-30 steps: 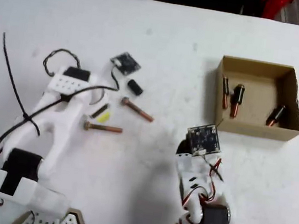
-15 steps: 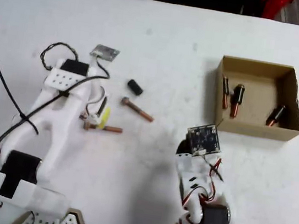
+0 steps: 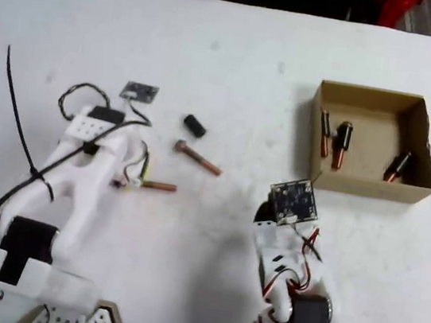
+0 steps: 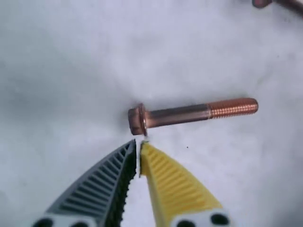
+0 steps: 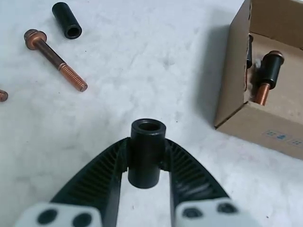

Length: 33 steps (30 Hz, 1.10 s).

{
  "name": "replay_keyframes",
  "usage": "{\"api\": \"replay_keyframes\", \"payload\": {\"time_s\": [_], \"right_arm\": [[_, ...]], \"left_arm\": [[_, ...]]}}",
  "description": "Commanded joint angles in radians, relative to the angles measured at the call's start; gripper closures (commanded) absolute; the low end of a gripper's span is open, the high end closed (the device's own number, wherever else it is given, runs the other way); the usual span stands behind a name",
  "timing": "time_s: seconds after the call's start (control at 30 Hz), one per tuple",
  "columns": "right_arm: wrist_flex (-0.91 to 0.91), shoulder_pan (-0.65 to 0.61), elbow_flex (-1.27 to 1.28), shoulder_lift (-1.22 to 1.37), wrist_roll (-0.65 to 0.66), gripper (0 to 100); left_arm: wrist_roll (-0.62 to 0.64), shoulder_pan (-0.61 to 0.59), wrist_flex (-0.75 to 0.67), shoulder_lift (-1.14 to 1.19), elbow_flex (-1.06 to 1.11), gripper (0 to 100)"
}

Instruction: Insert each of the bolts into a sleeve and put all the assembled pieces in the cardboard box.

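The first bolt [image 4: 189,113] lies flat on the bench [image 3: 254,54], head toward 9 o'clock and thread toward 3 o'clock in the high view. The left pincer [image 4: 138,144] is fully closed on nothing, its tips just beside the bolt head; contact cannot be confirmed. The second bolt [image 3: 197,157] lies at 1 o'clock of the first, head toward 10 o'clock. The loose sleeve [image 3: 195,125] lies on its side near that head, at its 1 o'clock. The right pincer [image 5: 147,142] clamps the upright sleeve [image 5: 147,151] between both fingers, bore opening visible. The cardboard box [image 3: 372,186] stands at 1 o'clock of the right arm and contains three assembled pieces [image 3: 341,143].
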Motion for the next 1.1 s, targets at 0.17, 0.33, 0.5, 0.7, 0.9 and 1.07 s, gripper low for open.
{"api": "replay_keyframes", "payload": {"time_s": [0.17,0.33,0.5,0.7,0.9,1.07], "right_arm": [[-0.025,0.012,-0.008,-0.010,-0.003,98.1],[-0.025,0.012,-0.008,-0.010,-0.003,98.1],[-0.025,0.012,-0.008,-0.010,-0.003,98.0],[-0.025,0.012,-0.008,-0.010,-0.003,97.9],[-0.025,0.012,-0.008,-0.010,-0.003,97.9],[-0.025,0.012,-0.008,-0.010,-0.003,97.8]], "left_arm": [[0.009,-0.013,-0.120,-0.042,0.068,93],[0.009,-0.008,-0.123,-0.042,0.061,93],[0.009,-0.008,-0.230,-0.042,0.071,93],[0.009,-0.015,-0.330,-0.042,0.069,93],[0.009,-0.015,-0.404,-0.041,0.069,93],[0.011,-0.013,-0.439,-0.041,0.069,93]]}}
